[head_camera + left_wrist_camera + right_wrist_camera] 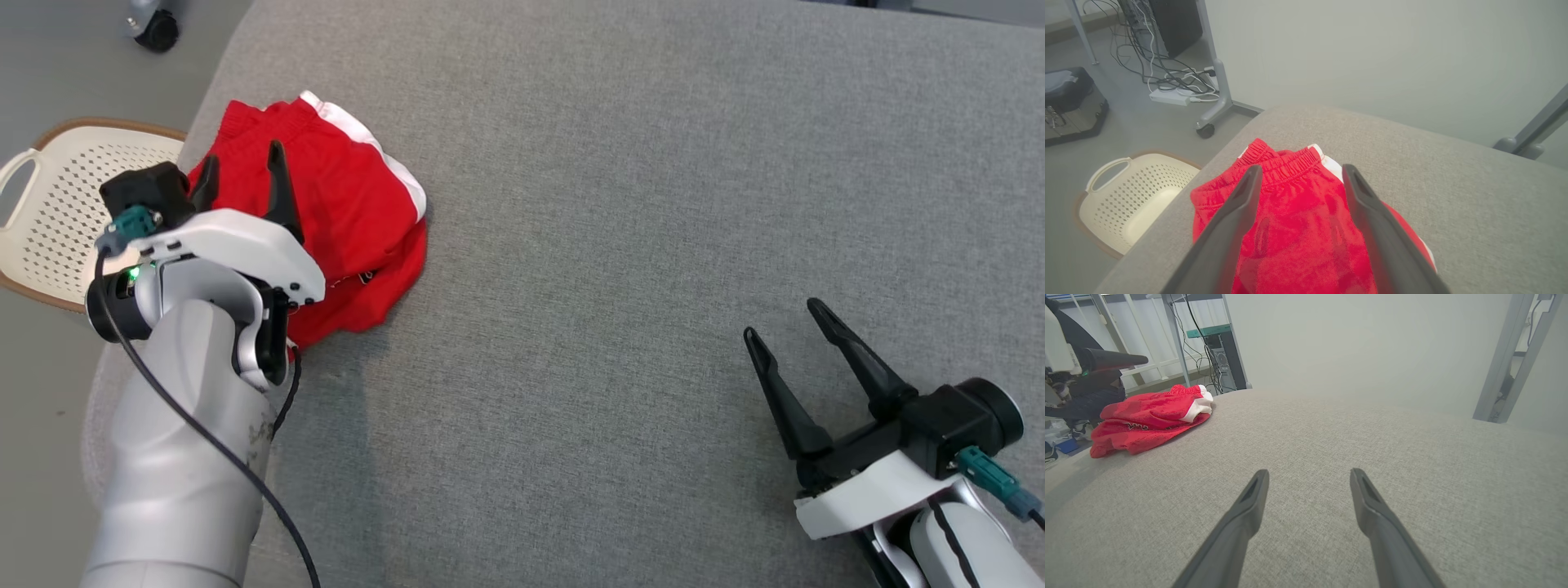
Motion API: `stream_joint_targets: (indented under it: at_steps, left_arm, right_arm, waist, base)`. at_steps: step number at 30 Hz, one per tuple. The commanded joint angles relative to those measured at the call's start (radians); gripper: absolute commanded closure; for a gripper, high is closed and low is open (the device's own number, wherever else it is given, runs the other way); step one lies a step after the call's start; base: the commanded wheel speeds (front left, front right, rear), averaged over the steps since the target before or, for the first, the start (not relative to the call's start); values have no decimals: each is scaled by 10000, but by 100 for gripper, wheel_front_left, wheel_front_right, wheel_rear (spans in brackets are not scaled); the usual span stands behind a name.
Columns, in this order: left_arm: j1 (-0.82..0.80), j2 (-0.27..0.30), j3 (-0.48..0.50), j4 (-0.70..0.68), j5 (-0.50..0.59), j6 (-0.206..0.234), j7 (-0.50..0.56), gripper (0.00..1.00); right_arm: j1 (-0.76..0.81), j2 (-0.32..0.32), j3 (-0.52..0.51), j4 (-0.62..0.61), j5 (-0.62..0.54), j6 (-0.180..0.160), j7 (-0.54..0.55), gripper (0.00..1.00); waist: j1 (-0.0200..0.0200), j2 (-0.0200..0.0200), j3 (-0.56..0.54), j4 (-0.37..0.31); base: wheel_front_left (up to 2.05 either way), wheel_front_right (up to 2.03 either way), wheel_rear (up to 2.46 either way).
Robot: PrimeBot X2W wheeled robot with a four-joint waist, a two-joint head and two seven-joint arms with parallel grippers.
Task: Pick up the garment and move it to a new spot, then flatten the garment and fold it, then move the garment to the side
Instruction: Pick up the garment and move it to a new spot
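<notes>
Past the edge of the grey padded surface [620, 245] a cream basket [73, 204] is set, left of the left claw [242, 153], which is spread wide over the red garment [351, 196]. The right claw [781, 318] is spread wide amid open fabric.

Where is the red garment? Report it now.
In the head view the red garment lies at the far-left corner of the grey surface, beneath the open left gripper, next to the cream floor basket.
</notes>
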Motion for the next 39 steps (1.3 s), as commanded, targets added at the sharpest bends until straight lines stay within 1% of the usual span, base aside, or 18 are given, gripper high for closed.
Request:
stream_joint_targets:
  at_steps: [1, 4, 6, 10, 13, 15, 16, 17, 20, 22, 25, 26, 31, 33, 35, 39]
  left_arm:
    - [-315, 54, 42, 378, -192, 80, 326, 0]
    - [-917, 22, 116, 1340, -591, 30, 1266, 0]
    - [-1276, 13, 115, 1851, -752, 63, 1619, 0]
    - [-1755, -3, 61, 2812, -1060, -64, 2360, 0]
    - [-2049, -17, -54, 3301, -1067, -39, 2529, 0]
    - [-2154, -30, -126, 3561, -1067, -106, 2508, 1]
    - [-2203, -38, -143, 3673, -1079, -118, 2465, 74]
    - [-2245, -45, -151, 3770, -1097, -140, 2441, 100]
    - [-2279, -28, -149, 3990, -1148, -226, 2166, 100]
    - [-2256, 44, -100, 4049, -1184, -256, 1781, 100]
    - [-2143, 126, -29, 4067, -1260, -446, 1076, 100]
    - [-2143, 126, -29, 4067, -1260, -446, 1076, 100]
    - [-1960, 158, 81, 3850, -1352, -836, -543, 100]
    - [-1904, 166, 121, 3756, -1389, -977, -976, 100]
    - [-1889, 161, 191, 3520, -1469, -1155, -1256, 100]
    - [-1413, 110, 426, 2806, -1633, -1466, -1465, 100]
  right_arm:
    - [-173, -99, 11, -73, -32, -3, -24, 0]
    - [-389, -165, 143, -97, -60, -3, -26, 0]
    - [-552, -205, 208, -116, -72, -3, -24, 0]
    - [-801, -260, 271, -124, -69, -3, -26, 0]
    - [-916, -249, 321, -86, -30, -3, -24, 0]
    - [-982, -194, 347, -66, 4, -3, -24, 0]
    - [-1012, -160, 348, -61, 19, -3, -24, 0]
    - [-1032, -136, 358, -50, 33, -3, -24, 0]
    - [-1021, -64, 390, -11, 42, -3, -24, 0]
    - [-992, 7, 405, 29, 65, -3, -26, 0]
    - [-956, 121, 388, 81, 81, -3, -24, 0]
    - [-956, 121, 388, 81, 81, -3, -24, 0]
    - [-827, 322, 321, 176, 145, -3, -24, 0]
    - [-802, 435, 372, 205, 164, -3, -26, 0]
    - [-754, 534, 377, 221, 186, -3, -24, 0]
    - [-603, 839, 148, 252, 331, -3, -24, 0]
  waist:
    - [-1, 0, 161, -77]
    - [-1, 0, 389, -176]
    - [-1, 0, 529, -242]
    - [-1, 0, 780, -323]
    - [-1, 0, 908, -393]
    - [-1, 0, 959, -447]
    - [-1, 0, 973, -471]
    - [-1, 0, 980, -496]
    - [-1, 0, 942, -556]
    - [-1, 0, 864, -602]
    - [-1, 0, 695, -676]
    - [-1, 0, 695, -676]
    - [-1, 0, 231, -805]
    - [-1, 0, 3, -916]
    - [-1, 0, -233, -1059]
    - [-1, 0, -790, -1410]
  base:
    - [0, 0, 0]
    - [0, 0, 0]
    - [0, 0, 0]
    - [0, 0, 0]
    - [0, 0, 0]
    - [0, 0, 0]
    - [0, 0, 0]
    - [0, 0, 0]
    - [0, 0, 0]
    - [0, 0, 0]
    - [0, 0, 0]
    - [0, 0, 0]
    - [0, 0, 0]
    - [0, 0, 0]
    - [0, 0, 0]
    - [0, 0, 0]
